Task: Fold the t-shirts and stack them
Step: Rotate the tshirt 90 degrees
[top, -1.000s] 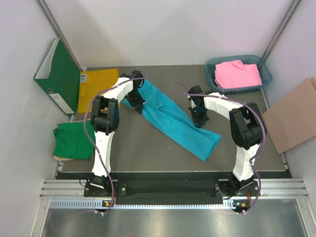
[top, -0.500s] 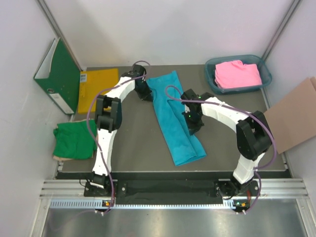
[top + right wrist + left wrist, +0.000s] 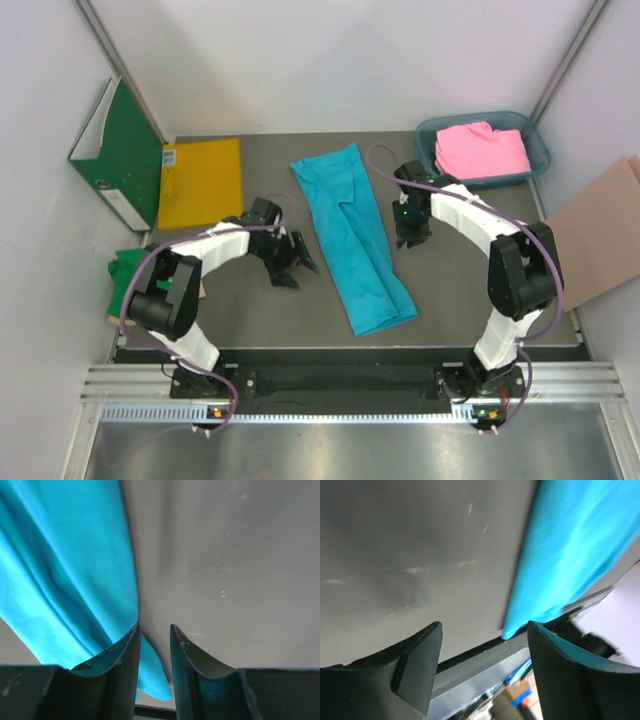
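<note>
The turquoise t-shirt point(image 3: 352, 235) lies folded into a long strip running from the table's back middle toward the front edge. My left gripper point(image 3: 298, 272) hovers just left of it, open and empty; in the left wrist view its gripper point(image 3: 485, 630) frames bare table with the turquoise t-shirt point(image 3: 570, 555) off to the right. My right gripper point(image 3: 408, 236) sits just right of the strip, jaws slightly apart with nothing between them. The right wrist view shows this gripper point(image 3: 155, 630) beside the t-shirt's point(image 3: 65, 570) edge. A green t-shirt point(image 3: 128, 285) lies at the left edge, partly behind my left arm. A pink t-shirt point(image 3: 480, 150) rests in the bin.
A blue-grey bin point(image 3: 536, 150) stands at the back right. A yellow envelope point(image 3: 200, 182) lies at the back left, with a green binder point(image 3: 120, 150) leaning on the left wall. A brown cardboard sheet point(image 3: 600, 235) leans at the right.
Both grippers have opened and let go of the turquoise t-shirt. The left arm swung from the back toward the front. The right gripper drew away to the strip's right side.
</note>
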Action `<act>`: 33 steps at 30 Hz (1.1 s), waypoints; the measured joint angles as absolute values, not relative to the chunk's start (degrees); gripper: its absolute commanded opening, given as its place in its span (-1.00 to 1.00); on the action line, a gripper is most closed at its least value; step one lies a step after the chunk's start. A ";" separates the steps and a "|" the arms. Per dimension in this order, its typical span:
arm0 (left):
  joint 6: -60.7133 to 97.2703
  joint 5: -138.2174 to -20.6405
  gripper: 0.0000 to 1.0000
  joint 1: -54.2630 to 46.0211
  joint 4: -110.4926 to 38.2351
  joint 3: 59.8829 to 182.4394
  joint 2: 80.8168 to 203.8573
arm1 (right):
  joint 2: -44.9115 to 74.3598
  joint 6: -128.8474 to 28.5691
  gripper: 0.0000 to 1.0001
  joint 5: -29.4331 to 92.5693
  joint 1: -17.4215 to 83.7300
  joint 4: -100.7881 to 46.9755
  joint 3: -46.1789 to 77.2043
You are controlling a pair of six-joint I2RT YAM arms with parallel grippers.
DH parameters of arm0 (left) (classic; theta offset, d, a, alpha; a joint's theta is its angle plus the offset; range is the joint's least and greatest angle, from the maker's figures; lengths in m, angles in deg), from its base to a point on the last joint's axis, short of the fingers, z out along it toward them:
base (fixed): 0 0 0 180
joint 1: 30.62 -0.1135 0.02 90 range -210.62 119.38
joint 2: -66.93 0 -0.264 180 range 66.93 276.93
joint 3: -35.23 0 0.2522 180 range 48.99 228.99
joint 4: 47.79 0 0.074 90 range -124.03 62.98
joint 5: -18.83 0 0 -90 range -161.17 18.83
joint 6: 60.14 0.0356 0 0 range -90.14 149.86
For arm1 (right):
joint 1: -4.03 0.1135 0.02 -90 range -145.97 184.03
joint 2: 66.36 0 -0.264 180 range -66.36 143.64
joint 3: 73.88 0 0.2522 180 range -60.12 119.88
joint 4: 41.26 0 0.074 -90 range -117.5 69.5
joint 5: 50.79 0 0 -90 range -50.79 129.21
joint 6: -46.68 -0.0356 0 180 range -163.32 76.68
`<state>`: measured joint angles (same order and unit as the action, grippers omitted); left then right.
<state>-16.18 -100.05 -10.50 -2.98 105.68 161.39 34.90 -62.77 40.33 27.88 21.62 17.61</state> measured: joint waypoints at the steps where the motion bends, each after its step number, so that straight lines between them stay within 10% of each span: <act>1: -16.82 -100.86 0.44 -8.73 -4.29 103.32 161.41 | 34.90 -62.88 -0.37 39.88 27.10 21.21 17.61; 13: -20.69 -110.46 0.39 2.57 -11.65 104.08 171.29 | 34.87 -63.49 -0.02 36.20 20.63 18.76 17.59; 16: -21.21 -113.08 0.12 4.21 -13.21 105.83 174.11 | 34.63 -63.60 0.14 35.57 20.34 18.56 17.18; 20: -20.75 -115.59 -1.00 5.61 -14.63 107.36 178.37 | 32.88 -64.01 0.35 34.52 19.95 18.23 14.95; 33: -15.37 -110.00 -1.00 2.83 -5.18 109.18 177.43 | 25.54 -64.58 0.46 26.81 19.60 16.64 2.18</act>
